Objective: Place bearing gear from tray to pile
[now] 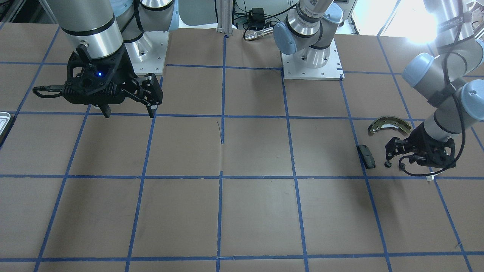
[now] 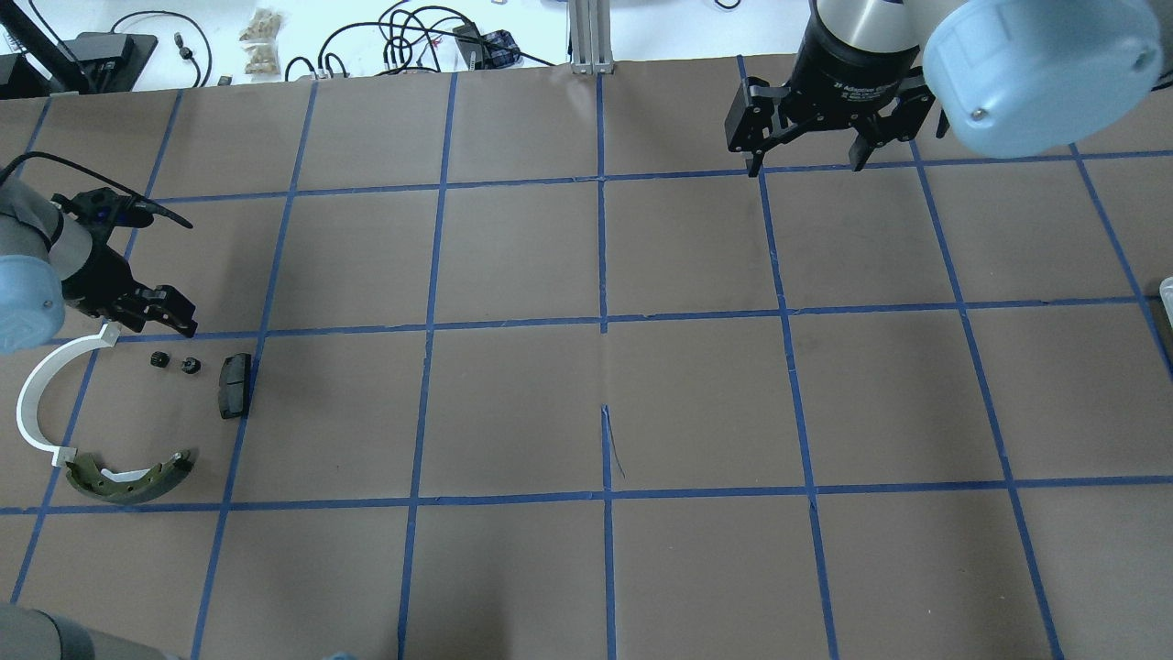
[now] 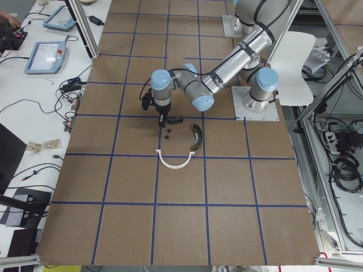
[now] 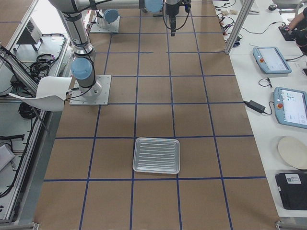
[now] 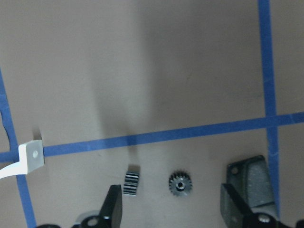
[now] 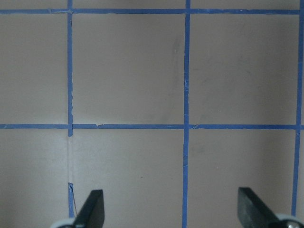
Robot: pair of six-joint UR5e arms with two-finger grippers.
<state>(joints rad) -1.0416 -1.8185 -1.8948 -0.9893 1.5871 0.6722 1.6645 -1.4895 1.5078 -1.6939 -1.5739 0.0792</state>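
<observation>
near the black pad (image 5: pixel 251 183) we saw two tiny black toothed gears: the flat gear (image 5: pixel 180 184), centre hole up, just beside it, and the edge-on gear (image 5: pixel 132 183) beyond, toward the white arc (image 5: pixel 32 156). the left gripper (image 5: pixel 172 206) hung spread wide above them, empty; the right gripper (image 6: pixel 171 209) likewise gaped, empty.

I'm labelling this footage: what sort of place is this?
Most likely a robotics lab: a left arm and right arm bolted to a table gridded with blue tape, with control tablets on the side bench.
</observation>
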